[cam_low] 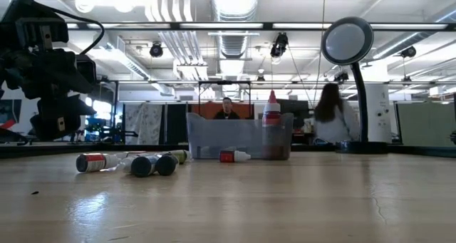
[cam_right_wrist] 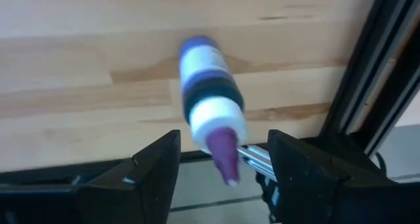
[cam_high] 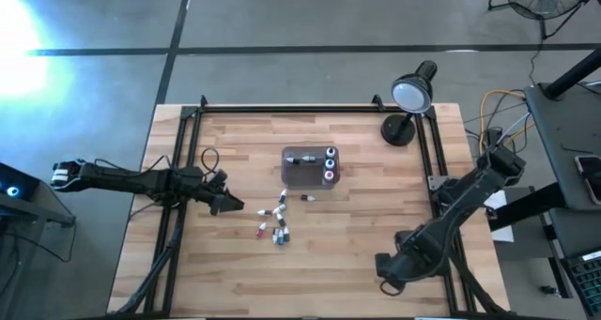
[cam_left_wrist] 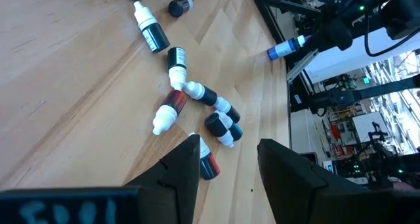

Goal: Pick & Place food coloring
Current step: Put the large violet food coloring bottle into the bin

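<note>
right gripper (cam_high: 388,266) parked down at the lower right of the high view, by the table (cam_high: 366,217) edge. fingers (cam_right_wrist: 147,168) apart, with a blue-and-white bottle (cam_right_wrist: 209,115) sitting in the gap, tip toward the camera. no pad visibly touching it, so can't say it's properly gripped. looks like the one being carried or fumbled, well apart from everything else.

left gripper (cam_high: 231,205) hovering left of centre, just beside the loose pile (cam_high: 275,221). jaws a modest gap apart, nothing between them. probably lined up there to grab the nearest bottle, the red-and-black one (cam_left_wrist: 209,163) right at its fingertips.

clear grey tray (cam_high: 296,175) in the middle of the table, obviously the drop-off spot.

counts, as best as possible:
- 3 bottles standing cap-up (cam_high: 330,164) along the tray's right side, neat row, so placed on purpose
- 2 more lying in the tray
- about 8 lying loose below and left of the tray, tipped every which way, some touching, so likely just dumped there
- 1 at the right gripper
- 1 tray, 1 round desk lamp (cam_high: 410,95) at upper right
</note>
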